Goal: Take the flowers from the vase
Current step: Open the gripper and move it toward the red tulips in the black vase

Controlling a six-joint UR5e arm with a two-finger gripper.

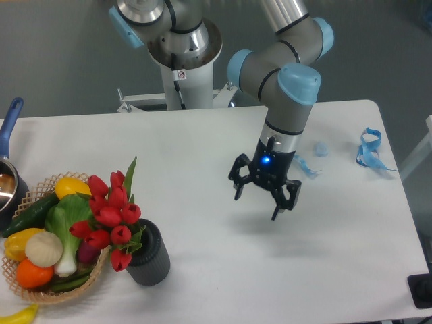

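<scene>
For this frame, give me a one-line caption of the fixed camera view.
UR5e gripper, jaws open and empty, above the table, well right of red tulips in a dark vase.

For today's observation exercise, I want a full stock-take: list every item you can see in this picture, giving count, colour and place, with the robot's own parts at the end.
table: one, white, fills the middle of the view.
flowers: one bunch of tulips, red with green leaves, standing in the vase, leaning left over the basket.
vase: one, dark grey, ribbed, front left of the table.
wicker basket: one, tan, at the left edge, beside the vase.
vegetables: several, yellow, green, orange, white, in the basket.
pot: one, blue handle, far left edge, partly cut off.
ribbon: one, blue, far right of the table.
small blue scraps: a couple, light blue, right of the arm.
arm: one, grey with blue caps, above the table.
gripper: one, black, open, empty, above the table's middle.
</scene>
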